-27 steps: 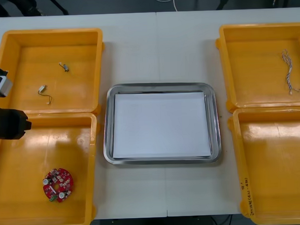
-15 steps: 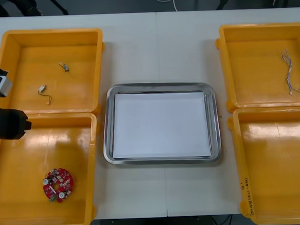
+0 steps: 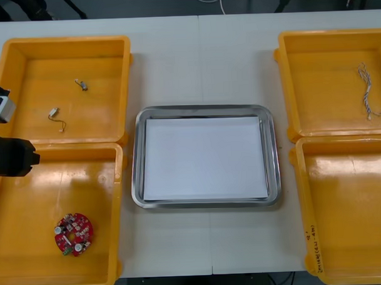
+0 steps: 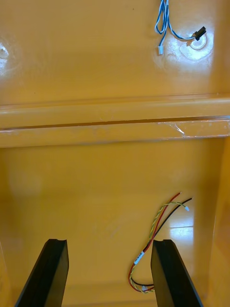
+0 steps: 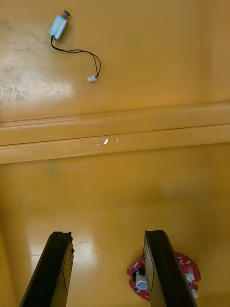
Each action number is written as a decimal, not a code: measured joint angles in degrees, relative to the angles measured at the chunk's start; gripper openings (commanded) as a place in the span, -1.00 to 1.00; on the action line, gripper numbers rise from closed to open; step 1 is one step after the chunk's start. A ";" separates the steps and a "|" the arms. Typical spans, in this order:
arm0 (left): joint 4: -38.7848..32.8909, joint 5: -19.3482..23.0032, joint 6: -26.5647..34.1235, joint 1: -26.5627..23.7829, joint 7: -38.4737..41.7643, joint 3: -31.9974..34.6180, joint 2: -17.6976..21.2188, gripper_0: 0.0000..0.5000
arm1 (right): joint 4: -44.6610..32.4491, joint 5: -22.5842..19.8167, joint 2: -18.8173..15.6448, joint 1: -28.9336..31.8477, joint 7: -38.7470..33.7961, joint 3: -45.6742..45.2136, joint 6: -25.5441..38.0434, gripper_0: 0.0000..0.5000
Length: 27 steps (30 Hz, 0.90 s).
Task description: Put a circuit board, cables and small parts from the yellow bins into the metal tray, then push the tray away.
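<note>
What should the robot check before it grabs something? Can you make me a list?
1. Left pincer open: ok.
2. Right pincer open: ok.
3. Metal tray has nothing in it: ok.
4. Round red circuit board centred between the left pincer's fingers: not ok, it lies partly behind one finger.
5. Red and yellow cable centred between the right pincer's fingers: not ok, it lies close beside one finger.

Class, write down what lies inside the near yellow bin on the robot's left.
A round red circuit board lies on the floor of the near left bin. The left arm hangs over the bin's far left corner, so whatever is beneath it is hidden.
</note>
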 measured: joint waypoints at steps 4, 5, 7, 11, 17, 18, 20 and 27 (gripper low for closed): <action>0.00 0.00 0.00 0.00 0.00 0.00 0.00 0.72 | 0.00 0.00 0.00 0.00 0.00 0.00 0.00 1.00; 0.00 0.00 0.00 0.00 0.00 0.00 0.00 0.72 | 0.00 0.00 0.00 0.00 0.00 0.00 0.00 1.00; 0.00 0.00 0.00 0.00 0.00 0.00 0.00 0.72 | 0.00 0.00 0.00 0.00 0.00 0.00 0.00 1.00; 0.00 0.00 0.00 0.00 0.00 0.00 0.00 0.72 | 0.00 0.00 0.00 0.00 0.00 0.00 0.00 1.00; 0.00 0.00 0.00 0.00 0.00 0.00 0.00 0.72 | 0.00 0.00 0.00 0.00 0.00 0.00 0.00 1.00; 0.00 0.00 0.00 0.00 0.00 0.00 0.00 0.72 | 0.00 0.00 0.00 0.00 0.00 0.00 0.00 1.00; 0.00 0.00 0.00 0.00 0.00 0.00 0.00 0.72 | 0.00 0.00 0.00 0.00 0.00 0.00 0.00 1.00; 0.00 0.00 0.00 0.00 0.00 0.00 0.00 0.72 | 0.00 0.00 0.00 0.00 0.00 0.00 0.00 1.00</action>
